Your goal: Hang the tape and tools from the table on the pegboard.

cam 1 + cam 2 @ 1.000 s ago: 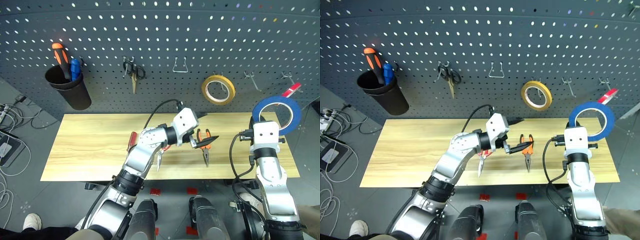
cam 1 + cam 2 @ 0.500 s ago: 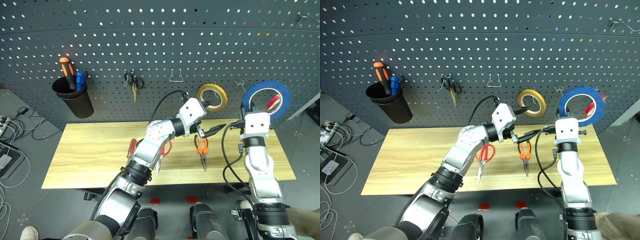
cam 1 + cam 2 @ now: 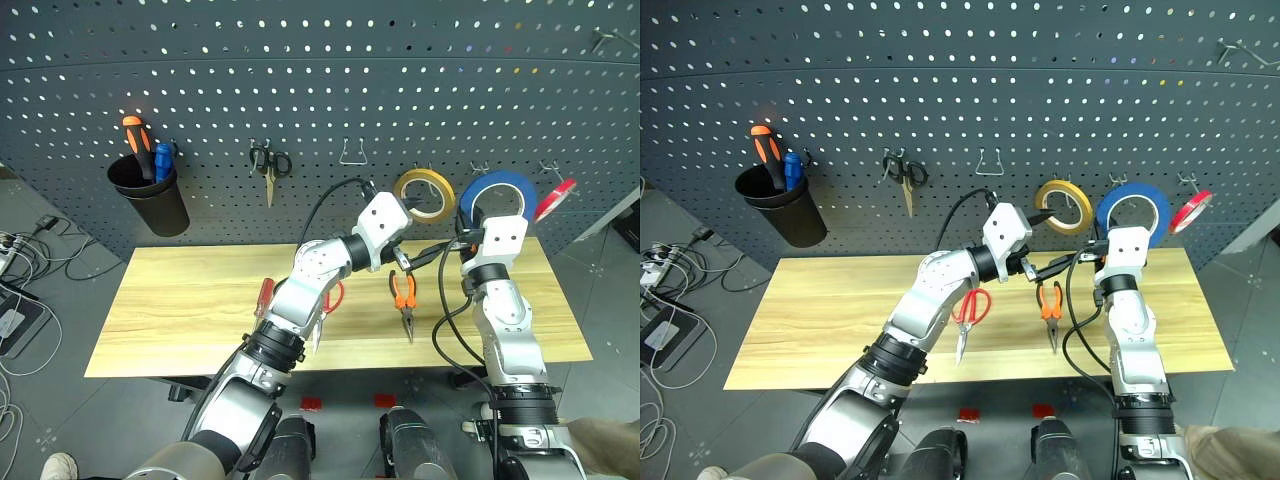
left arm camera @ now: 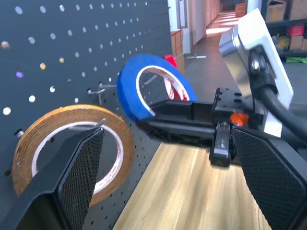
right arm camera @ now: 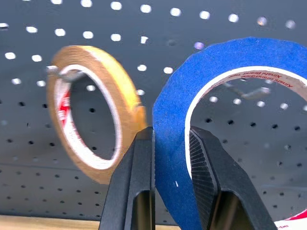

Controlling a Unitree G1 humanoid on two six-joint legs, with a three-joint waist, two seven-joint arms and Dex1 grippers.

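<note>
Pegboard (image 3: 300, 90) standing just ahead of both grippers, table (image 3: 180, 300) lying below them, right gripper (image 5: 170, 158) pinching the blue tape (image 5: 230, 62) by its band against the board beside the yellow roll (image 3: 424, 193), left gripper (image 4: 168, 158) gaping wide, holding nothing, pliers (image 3: 403, 297) lying beneath it.

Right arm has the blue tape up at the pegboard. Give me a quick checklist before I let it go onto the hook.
1. Right gripper pinching the blue tape by its wall: ok.
2. Hook seen through the roll's hole: ok.
3. Roll actually over the hook tip: cannot tell.
4. Clearance from the yellow tape beside it: ok, apart.
5. Left gripper open, holding nothing, close beside the right arm: not ok.
6. Pliers and red-handle scissors on the table: ok.
</note>
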